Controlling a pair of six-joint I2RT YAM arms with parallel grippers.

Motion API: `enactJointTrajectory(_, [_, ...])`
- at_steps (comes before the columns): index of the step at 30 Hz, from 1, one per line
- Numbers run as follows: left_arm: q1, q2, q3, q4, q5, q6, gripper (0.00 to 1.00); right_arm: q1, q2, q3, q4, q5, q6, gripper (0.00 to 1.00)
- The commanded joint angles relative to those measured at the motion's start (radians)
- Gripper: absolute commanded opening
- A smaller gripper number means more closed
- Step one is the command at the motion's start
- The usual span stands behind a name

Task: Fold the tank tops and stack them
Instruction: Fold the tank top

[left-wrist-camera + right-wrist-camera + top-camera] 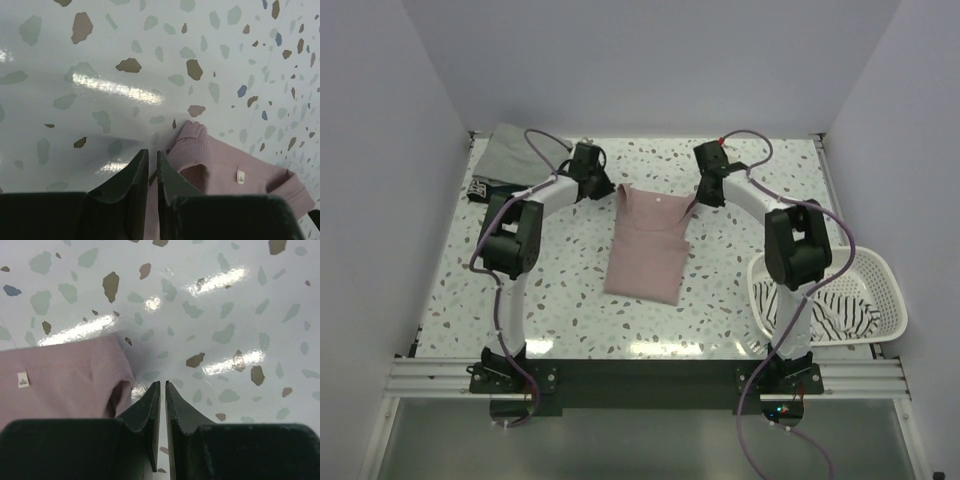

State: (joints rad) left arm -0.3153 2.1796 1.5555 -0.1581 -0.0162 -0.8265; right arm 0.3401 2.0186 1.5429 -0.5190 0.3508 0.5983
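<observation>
Lower right of the overhead frame, nearest the arm bases: striped tank top (840,312) heaped in a white slotted basket (890,290), not yet folded.

Centre of frame, on the speckled table (570,290): dusty pink tank top (645,245) laid lengthwise, narrowed into a long panel, neckline and straps toward the top of the frame, hem toward the bottom.

Just beyond, at the two strap corners: left gripper (153,157) with jaws drawn together to a thin slit, tips just beside the left strap; right gripper (163,387) likewise closed, tips just beside the right strap. No cloth visible between either pair, though impossible to rule out a caught edge from these angles.

Upper left corner, farthest away: grey-green tank top (515,150) lying flat, well apart from the pink one.

Judged to be mid-fold on the pink top, with the strap end due to come down over the hem. For a clean result: open both pairs, pinch the two strap corners at matching points, lift together and level, carry toward the bottom of the frame, lay edge on edge, release only once flat. Likely risk: one side lagging and skewing the panel.
</observation>
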Motion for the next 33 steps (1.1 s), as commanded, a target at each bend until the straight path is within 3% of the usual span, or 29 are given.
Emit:
enactJointTrajectory(1, [-0.021, 0.000, 0.066, 0.025, 0.041, 0.017, 0.17, 0.002, 0.057, 0.089, 0.010, -0.058, 0.021, 0.12])
enactJointTrajectory(33, [-0.070, 0.100, 0.106, 0.051, 0.044, 0.006, 0.16, 0.008, 0.155, 0.126, 0.089, -0.211, 0.166, 0.10])
